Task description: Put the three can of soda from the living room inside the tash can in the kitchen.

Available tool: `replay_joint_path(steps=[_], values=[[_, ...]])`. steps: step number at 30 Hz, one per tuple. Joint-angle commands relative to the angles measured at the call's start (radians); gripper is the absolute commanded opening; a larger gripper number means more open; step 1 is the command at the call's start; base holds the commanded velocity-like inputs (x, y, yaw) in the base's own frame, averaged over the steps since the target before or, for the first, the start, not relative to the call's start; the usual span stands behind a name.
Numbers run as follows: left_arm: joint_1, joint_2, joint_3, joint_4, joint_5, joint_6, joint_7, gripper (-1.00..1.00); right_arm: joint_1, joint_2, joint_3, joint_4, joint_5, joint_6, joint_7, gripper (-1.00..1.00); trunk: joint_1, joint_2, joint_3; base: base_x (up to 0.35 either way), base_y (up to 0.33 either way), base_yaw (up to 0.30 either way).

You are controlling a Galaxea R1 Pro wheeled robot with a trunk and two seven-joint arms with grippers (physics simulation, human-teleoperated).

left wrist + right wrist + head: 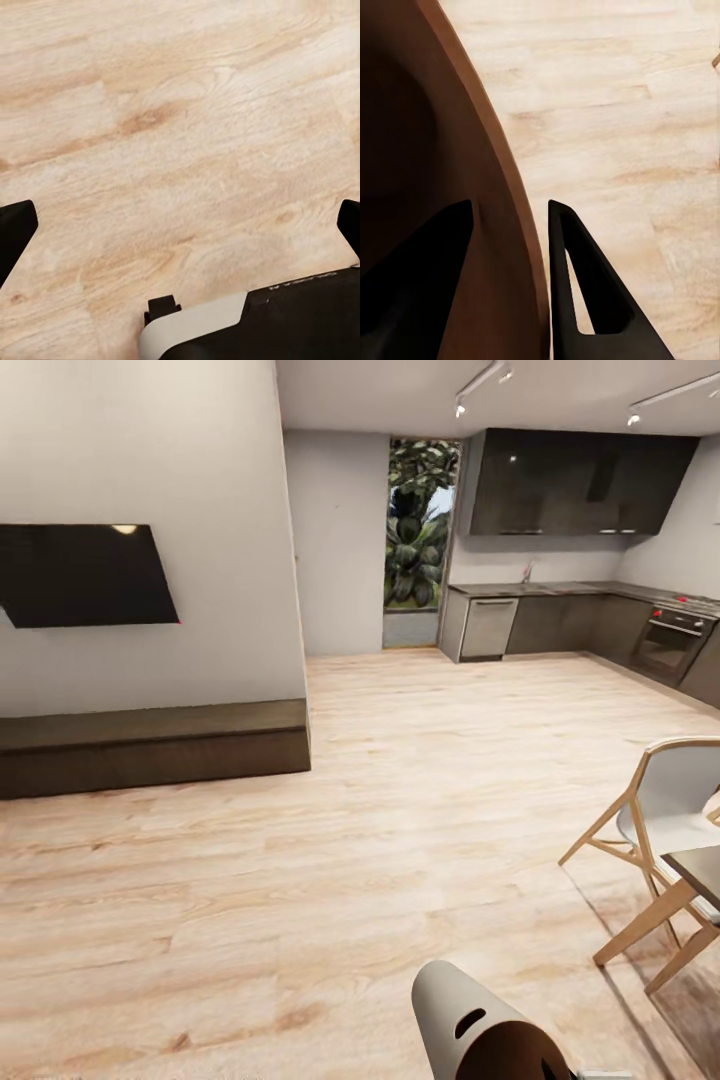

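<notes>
Pinching the rim of the tash can (450,187), your right hand (510,217) has one finger inside the brown wall and one outside. Your left hand (180,225) hangs spread wide over bare wood floor (180,112). Far ahead of both hands lies the kitchen (580,610), its counter (590,590) along the wall.

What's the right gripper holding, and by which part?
The trash can, gripped by its rim wall: the right gripper straddles the rim, one finger inside the brown interior, the other outside. The left gripper is open over bare floor.
</notes>
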Motion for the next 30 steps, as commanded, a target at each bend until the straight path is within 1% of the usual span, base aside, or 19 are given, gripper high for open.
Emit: replay_joint_path(steps=[1, 16, 24, 30], values=[[0.000, 0.000, 0.000, 0.000, 0.000, 0.000, 0.000, 1.00, 0.000, 0.000, -0.003, -0.002, 0.001, -0.001, 0.006, -1.00, 0.000, 0.000, 0.001, 0.000, 0.000, 0.217], [0.000, 0.000, 0.001, 0.000, 0.000, 0.000, 0.000, 1.00, 0.000, 0.000, -0.003, -0.002, 0.001, -0.001, 0.006, -1.00, 0.000, 0.000, 0.011, 0.000, 0.000, 0.222], [0.000, 0.000, 0.000, 0.000, 0.000, 0.000, 0.000, 1.00, 0.000, 0.000, -0.002, -0.002, 0.001, -0.001, 0.007, -1.00, 0.000, 0.000, 0.011, 0.000, 0.000, 0.072], [0.000, 0.000, -0.002, 0.000, 0.000, 0.000, 0.000, 1.00, 0.000, 0.000, -0.002, 0.000, 0.001, -0.001, 0.007, -1.00, 0.000, 0.000, 0.011, 0.000, 0.000, 0.199]])
